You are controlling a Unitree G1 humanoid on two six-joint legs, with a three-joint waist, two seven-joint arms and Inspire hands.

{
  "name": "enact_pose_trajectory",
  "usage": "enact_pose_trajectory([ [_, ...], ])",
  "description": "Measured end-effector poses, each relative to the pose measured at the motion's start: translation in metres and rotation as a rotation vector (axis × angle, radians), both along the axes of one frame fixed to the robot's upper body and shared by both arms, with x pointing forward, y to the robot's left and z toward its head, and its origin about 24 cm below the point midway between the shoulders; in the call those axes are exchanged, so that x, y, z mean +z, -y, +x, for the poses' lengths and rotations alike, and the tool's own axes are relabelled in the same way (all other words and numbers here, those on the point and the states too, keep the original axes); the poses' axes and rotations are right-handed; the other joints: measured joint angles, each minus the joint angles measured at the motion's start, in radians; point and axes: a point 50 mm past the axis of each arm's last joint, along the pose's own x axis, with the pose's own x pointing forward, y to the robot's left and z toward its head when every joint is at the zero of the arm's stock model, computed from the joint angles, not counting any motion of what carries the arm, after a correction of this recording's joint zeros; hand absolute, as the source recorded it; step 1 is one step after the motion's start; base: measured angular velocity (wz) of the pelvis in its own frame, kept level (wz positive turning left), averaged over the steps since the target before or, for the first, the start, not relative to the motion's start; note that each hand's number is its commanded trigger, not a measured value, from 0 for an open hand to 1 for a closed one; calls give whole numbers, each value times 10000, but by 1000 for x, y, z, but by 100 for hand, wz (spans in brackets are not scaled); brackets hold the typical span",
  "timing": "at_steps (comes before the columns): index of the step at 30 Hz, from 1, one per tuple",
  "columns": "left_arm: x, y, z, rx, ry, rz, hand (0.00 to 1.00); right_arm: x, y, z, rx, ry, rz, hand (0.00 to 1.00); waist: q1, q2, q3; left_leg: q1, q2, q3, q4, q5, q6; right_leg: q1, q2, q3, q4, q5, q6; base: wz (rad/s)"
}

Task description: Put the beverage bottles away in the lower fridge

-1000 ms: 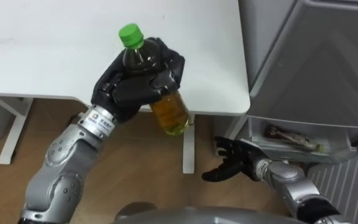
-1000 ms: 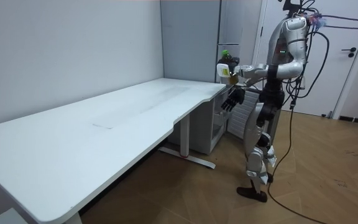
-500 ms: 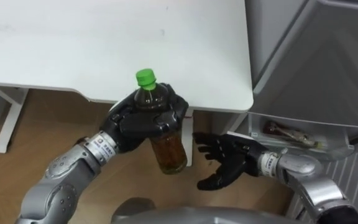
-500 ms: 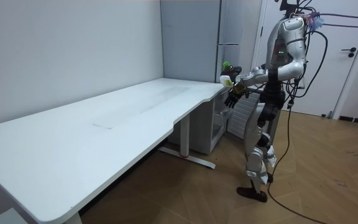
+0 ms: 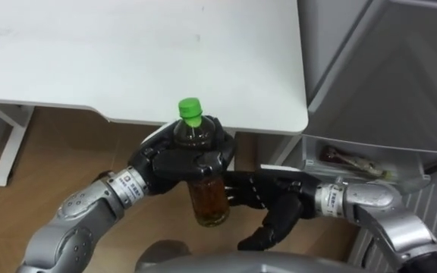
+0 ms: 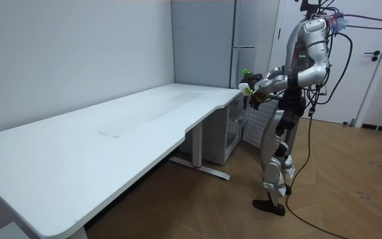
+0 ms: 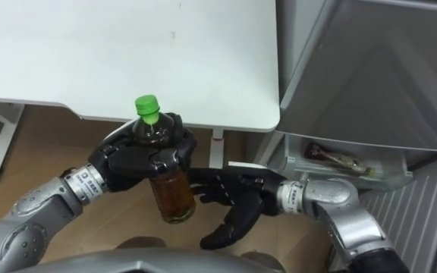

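**Closer now: right robot hand [image 5: 275, 201] reaches the bottle [image 5: 207, 205]**

Since half a second ago, the right robot hand has slid in toward the left one. Its fingers are straight and spread, and they lie along the bottle's lower half. I cannot tell whether they touch it.

The left robot hand [image 5: 180, 159] is curled round the shoulder of the amber, green-capped bottle and holds it upright over the floor [image 5: 59, 159]. The tabletop [image 5: 127, 53] edge lies just beyond that hand. The grey fridge [image 5: 385, 76] stands to the right of the right robot hand.
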Motion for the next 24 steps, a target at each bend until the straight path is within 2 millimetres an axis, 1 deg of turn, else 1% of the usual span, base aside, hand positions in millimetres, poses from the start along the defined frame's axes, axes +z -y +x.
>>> enact_pose_trajectory([
  [3, 0, -1, 1, -30, 186, 244, 100, 1, -1, -2, 167, -178, 349, 0, 25, -54, 4, -6, 15, -5, 48, -1, 3, -30, -5, -8, 107, -1, 2, 0],
  [6, 0, 0, 1, -79, 281, 418, 100, 1, -4, -4, 421, -319, 607, 0, 29, -127, 44, -1, 18, -1, 56, -1, 3, -30, -8, -7, 114, -2, 4, 0],
  [10, 0, 1, 0, -227, 256, 474, 100, -1, -8, -9, 588, -772, 879, 0, 40, -147, 59, -22, 29, 26, 85, -5, 6, -38, 1, 23, 106, -3, 3, -1],
  [14, 0, 3, -1, -496, 404, 749, 100, -1, -10, -10, 651, -917, 867, 0, 57, -134, 42, -21, 47, 136, 89, -9, 8, -91, 31, 163, 111, -1, -1, -9],
  [16, 1, 8, 2, -901, 695, 1052, 100, -1, -11, -10, 643, -926, 887, 0, 162, -77, 7, -36, 77, 216, 88, -8, 10, -160, 42, 256, 131, 7, -14, -12],
  [19, 3, 12, 5, -1213, 909, 1243, 100, -1, -13, -9, 532, -953, 1015, 0, 199, -13, -26, -7, 89, 249, 78, -8, 10, -152, 40, 280, 149, 8, -15, -4],
  [24, 8, 15, 11, -1319, 1193, 1282, 100, 0, -14, -6, 205, -900, 1195, 0, 207, 4, -18, 1, 128, 260, 94, -10, 7, -189, 43, 250, 273, 6, -13, 0],
])
